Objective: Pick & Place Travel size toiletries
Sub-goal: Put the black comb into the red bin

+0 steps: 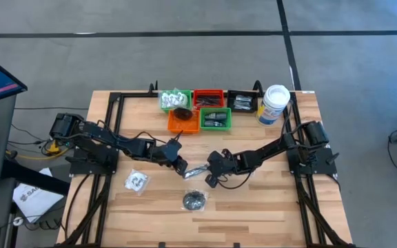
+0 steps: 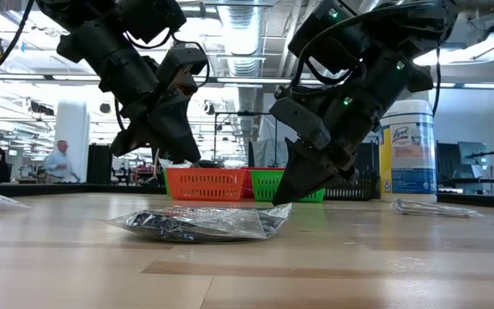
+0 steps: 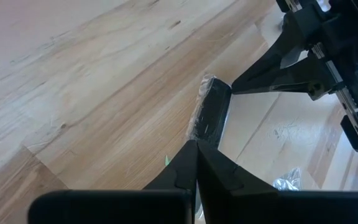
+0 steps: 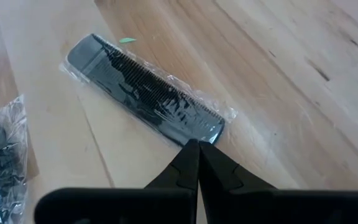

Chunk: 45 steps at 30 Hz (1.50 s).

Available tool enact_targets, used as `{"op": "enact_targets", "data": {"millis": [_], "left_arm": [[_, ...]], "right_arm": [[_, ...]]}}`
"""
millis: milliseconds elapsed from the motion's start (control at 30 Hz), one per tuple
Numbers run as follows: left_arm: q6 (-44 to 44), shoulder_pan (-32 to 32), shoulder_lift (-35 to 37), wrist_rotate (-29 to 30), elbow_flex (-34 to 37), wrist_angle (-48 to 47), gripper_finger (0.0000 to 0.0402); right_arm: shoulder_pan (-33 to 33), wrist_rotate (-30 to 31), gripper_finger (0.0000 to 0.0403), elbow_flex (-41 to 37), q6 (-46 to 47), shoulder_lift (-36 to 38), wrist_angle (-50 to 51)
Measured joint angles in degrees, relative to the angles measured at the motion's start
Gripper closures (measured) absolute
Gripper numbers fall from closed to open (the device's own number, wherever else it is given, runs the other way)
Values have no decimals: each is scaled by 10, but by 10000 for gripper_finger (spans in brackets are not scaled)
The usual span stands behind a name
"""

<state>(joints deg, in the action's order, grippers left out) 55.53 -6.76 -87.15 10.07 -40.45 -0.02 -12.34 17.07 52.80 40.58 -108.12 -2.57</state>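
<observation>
Both grippers meet at a black plastic comb in a clear wrapper (image 4: 143, 89)

Left gripper (image 1: 180, 165) and right gripper (image 1: 209, 171) hang just above its opposite ends on the wooden surface (image 1: 253, 200), jaws fully closed, holding nothing.

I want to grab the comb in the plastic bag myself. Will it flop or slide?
The comb looks like stiff black plastic, so it probably stays straight. Its clear wrapper is crinkly and loose at the ends, so it may slip in a pinch. It lies flat on the table, so it probably won't roll.

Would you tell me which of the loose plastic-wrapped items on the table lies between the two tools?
The black comb in clear wrap, between both tools; the white packet and dark round bundle lie apart.
</observation>
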Motion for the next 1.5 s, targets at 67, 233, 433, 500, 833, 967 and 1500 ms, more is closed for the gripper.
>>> {"op": "enact_targets", "data": {"millis": [67,233,433,500,833,967,1500], "left_arm": [[0,0,0,0,0,1,401],[0,0,0,0,0,1,401],[2,0,0,-7,0,4,401],[2,0,0,-9,0,5,401],[4,0,0,-9,0,6,401],[4,0,0,-9,0,9,401],[4,0,0,-10,0,11,401]], "right_arm": [[0,0,403,0,0,0,0],[-2,0,403,0,0,0,1],[-13,27,403,-1,-3,5,-2],[-18,29,403,5,-10,7,-13],[-26,24,403,14,-28,-10,-10],[-25,9,403,14,-18,-27,-23],[-18,9,403,29,-36,-28,-24]]}}
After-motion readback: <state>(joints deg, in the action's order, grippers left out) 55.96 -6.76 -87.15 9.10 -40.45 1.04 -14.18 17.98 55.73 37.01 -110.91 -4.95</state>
